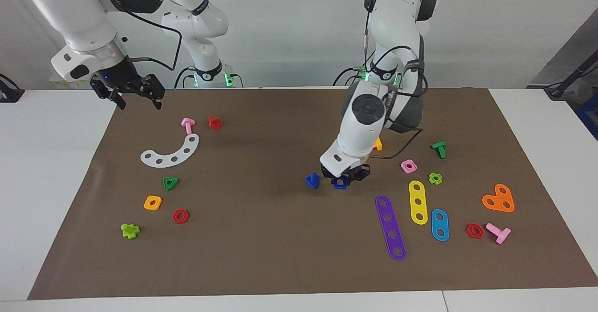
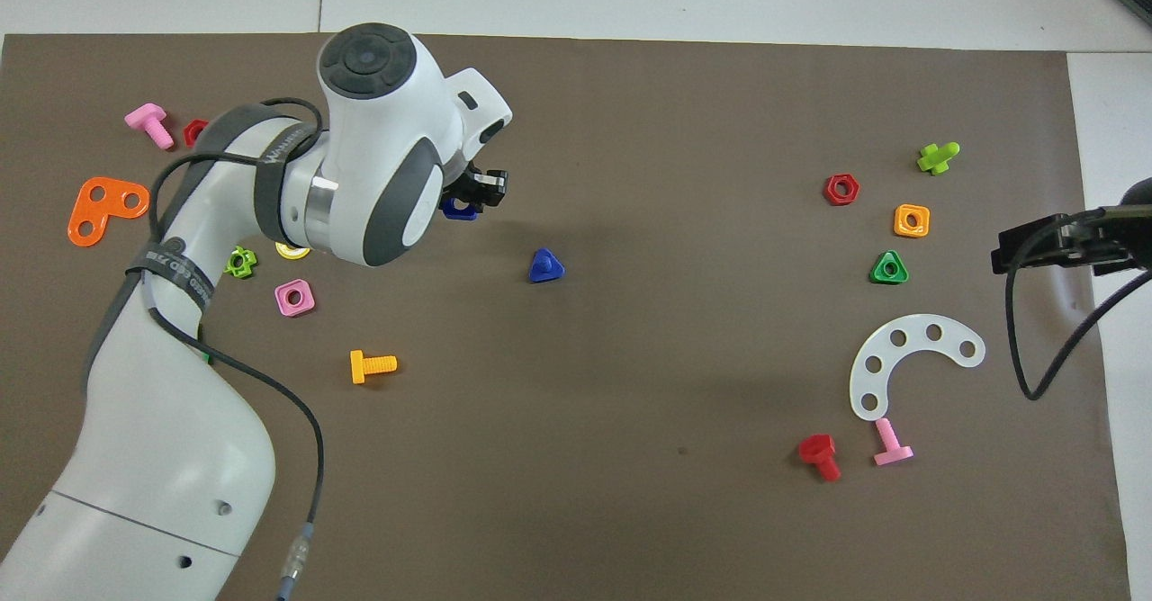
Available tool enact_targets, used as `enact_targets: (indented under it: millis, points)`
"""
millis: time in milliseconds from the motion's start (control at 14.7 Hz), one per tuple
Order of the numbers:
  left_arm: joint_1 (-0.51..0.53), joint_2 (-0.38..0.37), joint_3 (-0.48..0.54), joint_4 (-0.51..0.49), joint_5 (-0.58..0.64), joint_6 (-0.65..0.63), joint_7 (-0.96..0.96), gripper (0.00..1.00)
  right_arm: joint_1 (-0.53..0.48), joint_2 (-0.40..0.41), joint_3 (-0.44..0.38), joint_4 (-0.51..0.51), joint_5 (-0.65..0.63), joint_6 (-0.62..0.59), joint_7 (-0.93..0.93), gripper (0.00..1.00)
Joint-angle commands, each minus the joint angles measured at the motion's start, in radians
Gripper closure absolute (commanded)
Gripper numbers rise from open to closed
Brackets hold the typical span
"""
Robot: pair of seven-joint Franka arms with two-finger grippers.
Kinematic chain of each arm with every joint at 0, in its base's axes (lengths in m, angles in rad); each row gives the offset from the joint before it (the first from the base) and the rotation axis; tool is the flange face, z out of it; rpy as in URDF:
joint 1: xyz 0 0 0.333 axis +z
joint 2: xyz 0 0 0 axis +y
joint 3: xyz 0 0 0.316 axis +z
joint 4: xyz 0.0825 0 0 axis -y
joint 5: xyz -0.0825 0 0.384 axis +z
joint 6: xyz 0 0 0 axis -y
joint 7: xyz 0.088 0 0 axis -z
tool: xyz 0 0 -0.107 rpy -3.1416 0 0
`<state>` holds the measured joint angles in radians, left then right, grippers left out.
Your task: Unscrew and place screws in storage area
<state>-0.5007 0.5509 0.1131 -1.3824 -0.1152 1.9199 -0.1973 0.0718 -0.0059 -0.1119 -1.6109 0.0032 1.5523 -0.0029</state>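
At the nine o'clock end of the facing view my right gripper (image 1: 138, 96) waits above the mat's (image 1: 261, 237) edge, fingers spread, holding nothing. At about five o'clock from it lie the white curved strip (image 1: 172, 152) and the green triangular nut (image 1: 170, 183). Near the middle, the dark-blue screw (image 1: 312, 180) stands head-down on the mat. Just beside it, at its three o'clock, my left gripper (image 1: 344, 180) holds the blue square nut (image 1: 340, 183) above the mat, fingers closed around it.

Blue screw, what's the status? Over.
Left gripper holding up blue square nut. Dark-blue triangular-headed plastic screw loose on mat beside it. Right gripper waits open. Nothing in the way.
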Motion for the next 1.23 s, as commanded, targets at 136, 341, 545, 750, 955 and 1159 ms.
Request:
enact_targets:
  millis: [136,341,545,750,955,1159]
  points:
    - [0.086,-0.092,0.0,-0.194,-0.029,0.013,0.214,0.68,-0.009,-0.022,0.009,-0.021,0.0,0.005,0.006,0.0]
    - [0.094,-0.155,0.002,-0.35,-0.029,0.108,0.265,0.68,-0.007,-0.022,0.009,-0.021,0.0,0.005,0.006,0.0]
    - [0.094,-0.184,0.002,-0.461,-0.026,0.212,0.288,0.65,-0.019,-0.022,0.009,-0.023,0.0,0.002,0.008,0.0]
    - [0.097,-0.189,0.002,-0.478,-0.027,0.232,0.328,0.6,-0.007,-0.022,0.009,-0.021,-0.002,0.011,0.014,0.0]
    - [0.099,-0.187,0.003,-0.477,-0.026,0.237,0.329,0.18,0.0,-0.023,0.011,-0.032,0.001,0.046,-0.008,0.0]
    - [0.116,-0.2,0.003,-0.465,-0.024,0.237,0.329,0.0,0.052,-0.013,0.011,-0.029,0.001,0.121,0.009,0.0]
